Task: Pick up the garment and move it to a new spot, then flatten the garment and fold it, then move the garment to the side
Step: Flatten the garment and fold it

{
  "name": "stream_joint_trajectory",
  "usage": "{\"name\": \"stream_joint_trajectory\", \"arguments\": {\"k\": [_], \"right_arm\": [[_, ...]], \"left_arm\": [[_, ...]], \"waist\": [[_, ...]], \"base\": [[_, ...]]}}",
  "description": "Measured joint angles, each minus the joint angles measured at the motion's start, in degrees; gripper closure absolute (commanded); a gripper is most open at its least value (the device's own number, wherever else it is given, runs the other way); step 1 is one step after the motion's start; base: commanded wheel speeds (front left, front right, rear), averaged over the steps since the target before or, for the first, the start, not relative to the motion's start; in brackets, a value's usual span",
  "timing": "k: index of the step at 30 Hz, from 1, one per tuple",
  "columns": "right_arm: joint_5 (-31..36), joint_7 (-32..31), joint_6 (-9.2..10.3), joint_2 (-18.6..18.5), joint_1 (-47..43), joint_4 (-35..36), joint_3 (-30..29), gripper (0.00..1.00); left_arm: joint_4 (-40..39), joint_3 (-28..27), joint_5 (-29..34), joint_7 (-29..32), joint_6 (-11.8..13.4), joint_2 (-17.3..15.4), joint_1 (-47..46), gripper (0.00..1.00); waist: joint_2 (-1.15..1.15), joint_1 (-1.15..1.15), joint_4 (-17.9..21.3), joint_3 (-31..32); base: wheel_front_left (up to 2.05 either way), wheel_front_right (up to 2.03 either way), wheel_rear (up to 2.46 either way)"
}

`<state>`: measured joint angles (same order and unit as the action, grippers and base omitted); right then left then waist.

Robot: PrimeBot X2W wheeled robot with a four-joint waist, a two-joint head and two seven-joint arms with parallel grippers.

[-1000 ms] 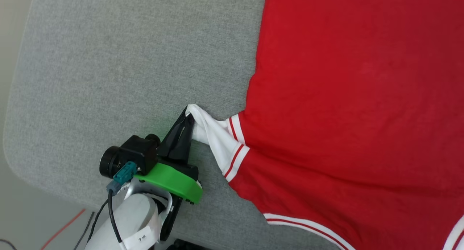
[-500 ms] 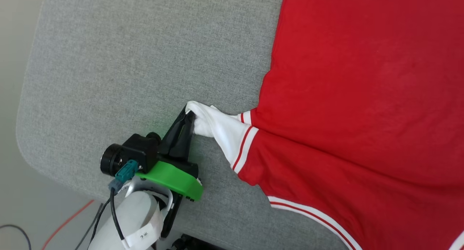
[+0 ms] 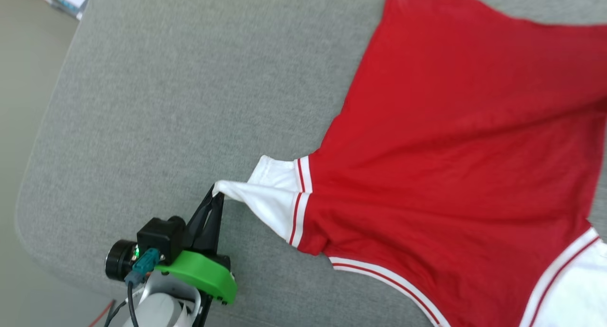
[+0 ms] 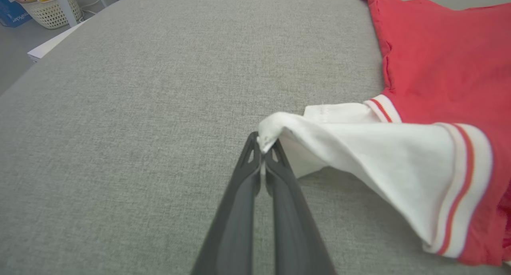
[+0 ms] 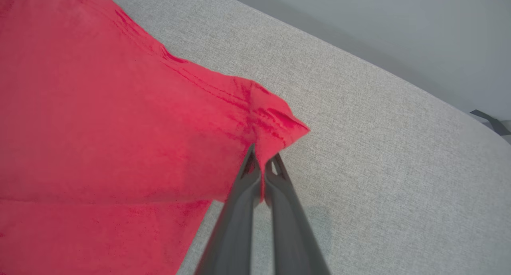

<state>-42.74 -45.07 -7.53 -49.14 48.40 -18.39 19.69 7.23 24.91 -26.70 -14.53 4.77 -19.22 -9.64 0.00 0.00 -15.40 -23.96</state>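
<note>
Since 1 second ago the white sleeve (image 3: 268, 201) has stayed drawn to a point. The grey fabric bench (image 3: 166, 104) carries the red T-shirt (image 3: 450, 151), spread flat. At the T-shirt's sleeve tip, the left hand (image 3: 217, 196) is pinched closed on the cloth. The right hand (image 5: 263, 159) is clamped on a red corner.

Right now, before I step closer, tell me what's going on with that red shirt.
The robot holds the garment in both grippers on the grey padded surface. The left gripper has its jaws shut on the tip of a white sleeve, pulled taut and raised off the surface. The right gripper has its jaws shut on a red corner of the cloth. The shirt is spread out between them, creased, not yet folded.
</note>
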Motion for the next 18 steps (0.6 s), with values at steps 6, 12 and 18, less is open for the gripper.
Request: {"name": "stream_joint_trajectory", "arguments": {"k": [6,12,18], "right_arm": [[-4.9,5.2,0.00,-4.4,-16.1,6.6,-0.4,1.00],[-6.7,9.2,0.00,-6.0,-33.8,10.6,-3.4,1.00],[-8.0,10.3,0.00,-3.9,-47.2,11.8,-7.1,1.00]], "left_arm": [[-1.5,-1.1,-0.5,1.0,1.9,-1.7,4.3,1.00],[-3.5,-2.1,-1.1,1.7,3.6,-3.1,7.7,1.00],[-4.4,-2.5,-1.6,2.2,4.2,-3.7,9.5,1.00]], "waist": [[0.00,0.00,3.3,5.6],[0.00,0.00,8.3,9.7],[0.00,0.00,11.6,12.5]], "base": [[0.00,0.00,0.00],[0.00,0.00,0.00],[0.00,0.00,0.00]]}}
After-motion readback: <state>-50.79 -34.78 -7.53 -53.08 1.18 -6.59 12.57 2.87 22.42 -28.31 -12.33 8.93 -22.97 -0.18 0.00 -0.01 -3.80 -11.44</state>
